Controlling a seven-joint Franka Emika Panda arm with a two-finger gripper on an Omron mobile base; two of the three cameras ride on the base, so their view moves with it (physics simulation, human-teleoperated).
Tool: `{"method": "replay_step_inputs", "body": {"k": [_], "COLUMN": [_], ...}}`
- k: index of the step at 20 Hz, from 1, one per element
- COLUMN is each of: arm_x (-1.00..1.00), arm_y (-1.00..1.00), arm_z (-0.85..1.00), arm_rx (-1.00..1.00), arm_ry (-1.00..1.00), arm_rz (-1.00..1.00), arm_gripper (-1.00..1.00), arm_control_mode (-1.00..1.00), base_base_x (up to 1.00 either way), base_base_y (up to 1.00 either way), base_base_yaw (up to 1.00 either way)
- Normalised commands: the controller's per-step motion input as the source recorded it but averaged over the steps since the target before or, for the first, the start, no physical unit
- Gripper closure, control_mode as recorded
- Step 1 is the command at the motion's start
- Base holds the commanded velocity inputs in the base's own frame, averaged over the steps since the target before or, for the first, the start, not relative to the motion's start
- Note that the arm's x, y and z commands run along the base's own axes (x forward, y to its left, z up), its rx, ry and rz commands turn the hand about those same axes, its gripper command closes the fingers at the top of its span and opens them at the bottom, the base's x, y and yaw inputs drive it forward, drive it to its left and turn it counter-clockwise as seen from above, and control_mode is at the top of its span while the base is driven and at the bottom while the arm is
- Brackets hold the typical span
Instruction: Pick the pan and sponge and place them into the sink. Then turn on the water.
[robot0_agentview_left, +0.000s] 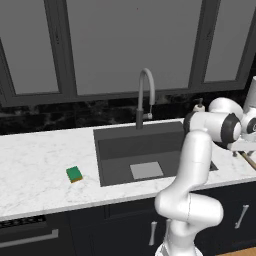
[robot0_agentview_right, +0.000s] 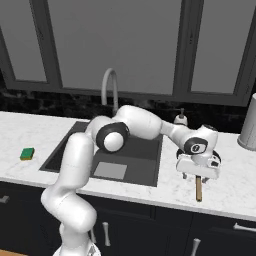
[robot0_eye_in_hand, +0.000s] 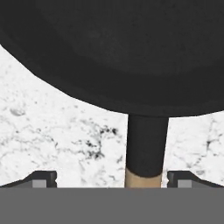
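Both tool (robot0_eye_in_hand: 112, 179) fingertips flank the pan (robot0_eye_in_hand: 131, 48) handle, sponge (robot0_agentview_left: 74, 174) far left

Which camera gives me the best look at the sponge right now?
The left base view: the sponge lies nearest there, on the counter left of the sink, showing green top and orange edge. The right base view has it smaller at far left.

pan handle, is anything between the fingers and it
Nothing visible. In the hand view the pan handle runs straight down between the two fingertips, with only bare counter in the gaps either side. The gripper hangs right over it.
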Motion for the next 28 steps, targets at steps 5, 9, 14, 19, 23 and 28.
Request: {"method": "replay_step_inputs", "body": {"k": [5, 9, 14, 19, 23, 28], "arm_x": [0.16, 0.14, 0.01, -0.11, -0.45, -0.35], "arm_y": [0.0, 0.0, -0.01, 0.17, 0.77, 1.0], "arm_z": [-0.28, -0.25, -0.04, 0.0, 0.0, 0.0], "arm_rx": [0.0, 0.0, 0.0, 0.0, 0.0, -0.09], "arm_ry": [0.0, 0.0, 0.0, -0.1, -0.29, -0.29], "arm_rz": [0.0, 0.0, 0.0, 0.14, 0.29, 0.31], "arm_gripper": [1.0, 1.0, 1.0, 1.0, 1.0, 1.0], "arm_control_mode": [-1.0, -1.0, -1.0, -1.0, -1.0, -1.0], "base_base_x": [0.0, 0.0, 0.0, 0.0, 0.0, 0.0], "base_base_y": [0.0, 0.0, 0.0, 0.0, 0.0, 0.0], "base_base_yaw": [0.0, 0.0, 0.0, 0.0, 0.0, 0.0]}}
